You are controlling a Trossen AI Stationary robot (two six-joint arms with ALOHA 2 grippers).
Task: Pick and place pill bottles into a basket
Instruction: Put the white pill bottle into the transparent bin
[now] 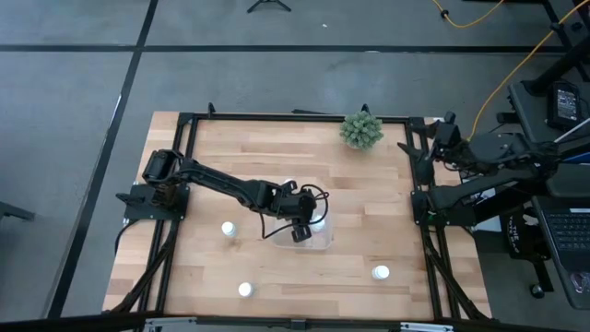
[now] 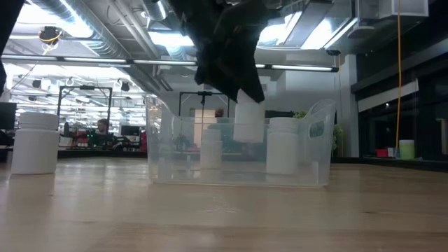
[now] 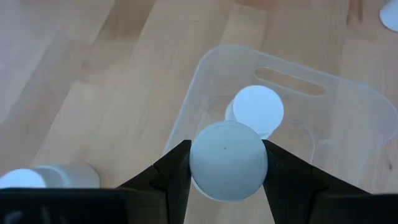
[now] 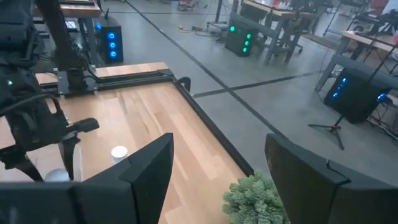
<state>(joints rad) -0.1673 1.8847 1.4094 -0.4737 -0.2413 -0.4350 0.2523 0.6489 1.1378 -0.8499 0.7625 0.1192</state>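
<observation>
From above, we see the left gripper (image 1: 301, 228) over the near-left part of the clear basket (image 1: 324, 242) at mid-table. Four pill bottles stand on bare wood around it: one to its left (image 1: 228, 228), one toward the front edge (image 1: 244, 290), one at front right (image 1: 380, 273), one just behind the basket. The right arm is folded at the table's right edge, beside the green plant (image 1: 360, 130).

At table height, we see the held bottle (image 2: 248, 120) upright, long axis vertical, hanging inside the basket (image 2: 318, 140) above its floor, between two standing bottles (image 2: 211, 145) (image 2: 283, 145). Another bottle (image 2: 35, 142) stands well left.

In the left wrist view, our fingers (image 3: 168, 177) clamp the bottle's cap (image 3: 228, 160) from both sides, above the basket's rim (image 3: 205, 68).

In the right wrist view, the right gripper (image 4: 217, 171) has its jaws spread wide, holding nothing.
</observation>
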